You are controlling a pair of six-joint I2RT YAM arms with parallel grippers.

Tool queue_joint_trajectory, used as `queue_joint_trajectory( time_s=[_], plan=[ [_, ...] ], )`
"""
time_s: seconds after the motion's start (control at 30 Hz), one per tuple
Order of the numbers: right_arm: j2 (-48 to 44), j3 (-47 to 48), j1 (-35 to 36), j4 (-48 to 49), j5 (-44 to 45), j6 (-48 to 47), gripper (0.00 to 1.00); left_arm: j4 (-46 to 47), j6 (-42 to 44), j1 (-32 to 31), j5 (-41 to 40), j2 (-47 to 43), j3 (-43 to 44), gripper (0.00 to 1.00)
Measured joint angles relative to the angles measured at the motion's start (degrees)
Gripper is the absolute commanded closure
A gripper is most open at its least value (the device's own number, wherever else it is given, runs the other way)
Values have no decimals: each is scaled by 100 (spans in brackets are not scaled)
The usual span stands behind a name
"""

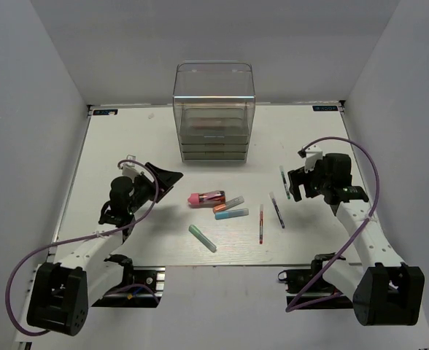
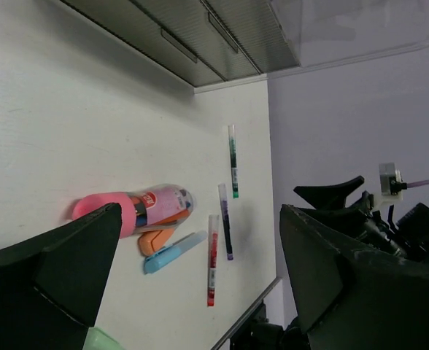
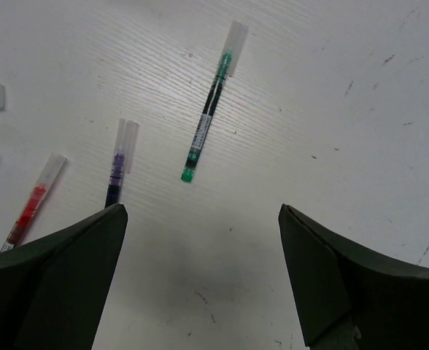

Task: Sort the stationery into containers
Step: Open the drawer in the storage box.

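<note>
Gaping wide and empty: left pincer, right pincer.

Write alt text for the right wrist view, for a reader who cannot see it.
A green pen, a purple pen and a red pen lie apart on a white table. Below them the right tool stands wide open, empty, its dark fingers framing the bottom corners.

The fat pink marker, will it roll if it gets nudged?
Probably: the pink marker looks round and lies flat on the table, so a sideways nudge may roll it. Its glossy body looks stiff, perhaps slippery to pinch.
</note>
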Motion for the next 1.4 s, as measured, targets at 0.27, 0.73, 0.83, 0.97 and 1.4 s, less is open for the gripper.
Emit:
queue_joint_trajectory(
  time_s=[0.27,0.73,0.83,0.97,1.4],
  plan=[
    [243,278,7,-575,-634,-946,10,597,-184,-623,-103,588,13,1],
    [284,358,9,-828,-1355,-1325,59,1537,-538,-1609,-1290,2118,544,49],
    [280,251,11,-595,-1451,-1178,59,1917,-616,-1797,-1635,2623,728,45],
    [278,140,11,-321,-1574,-1010,59,2719,-721,-1998,-2188,3289,931,43],
    [238,-68,11,109,-1652,-866,58,4044,-787,-2083,-3086,4535,1969,43]
  ],
)
